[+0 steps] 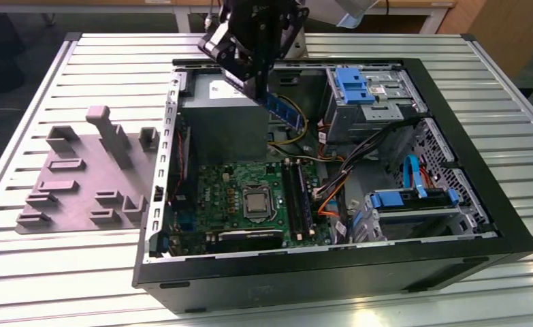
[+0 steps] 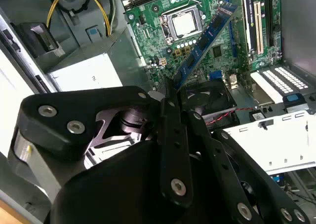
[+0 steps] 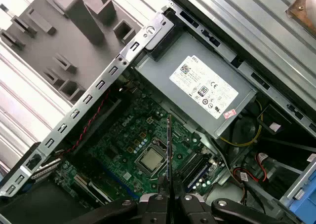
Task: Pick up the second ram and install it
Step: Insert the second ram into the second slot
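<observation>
My gripper (image 1: 263, 87) hangs over the back of the open computer case (image 1: 339, 269) and is shut on the second ram (image 1: 285, 110), a thin blue-green stick that slants down from the fingers. In the second wrist view the second ram (image 2: 207, 36) stretches out over the green motherboard (image 2: 163, 17), held at its near end by the gripper (image 2: 170, 93). In the first wrist view the second ram (image 3: 169, 145) appears edge-on, rising from the gripper (image 3: 169, 193). It is well above the board. The long black memory slots (image 1: 295, 194) lie beside the processor socket (image 1: 255, 203).
The grey power supply (image 1: 216, 119) sits under the gripper. Blue drive brackets (image 1: 357, 85) (image 1: 412, 199) and bundled cables (image 1: 334, 197) fill the case's side toward the exterior view's right. A grey holder block (image 1: 84, 177) lies on the slatted table (image 1: 57, 272) outside the case.
</observation>
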You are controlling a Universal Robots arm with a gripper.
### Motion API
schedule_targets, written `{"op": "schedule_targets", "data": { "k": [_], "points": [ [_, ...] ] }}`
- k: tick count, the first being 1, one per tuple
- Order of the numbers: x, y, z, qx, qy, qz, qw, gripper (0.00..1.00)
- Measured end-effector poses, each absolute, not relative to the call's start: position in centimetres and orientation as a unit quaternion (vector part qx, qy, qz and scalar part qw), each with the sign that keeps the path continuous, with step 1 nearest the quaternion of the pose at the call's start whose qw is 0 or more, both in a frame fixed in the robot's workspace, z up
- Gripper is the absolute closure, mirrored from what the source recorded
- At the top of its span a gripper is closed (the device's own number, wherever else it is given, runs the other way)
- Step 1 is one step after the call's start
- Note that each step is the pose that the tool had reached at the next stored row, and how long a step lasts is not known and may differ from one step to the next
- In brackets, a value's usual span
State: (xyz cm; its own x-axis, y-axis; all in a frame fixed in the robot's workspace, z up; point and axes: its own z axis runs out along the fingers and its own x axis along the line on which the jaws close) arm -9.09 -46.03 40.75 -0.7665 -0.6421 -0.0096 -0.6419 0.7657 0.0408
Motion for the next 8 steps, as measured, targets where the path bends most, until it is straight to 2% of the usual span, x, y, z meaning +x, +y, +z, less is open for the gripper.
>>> {"op": "schedule_targets", "data": {
  "k": [8],
  "points": [
    [-9.09,-46.03,40.74,0.319,-0.948,-0.021,0.002,0.86]
  ]
}}
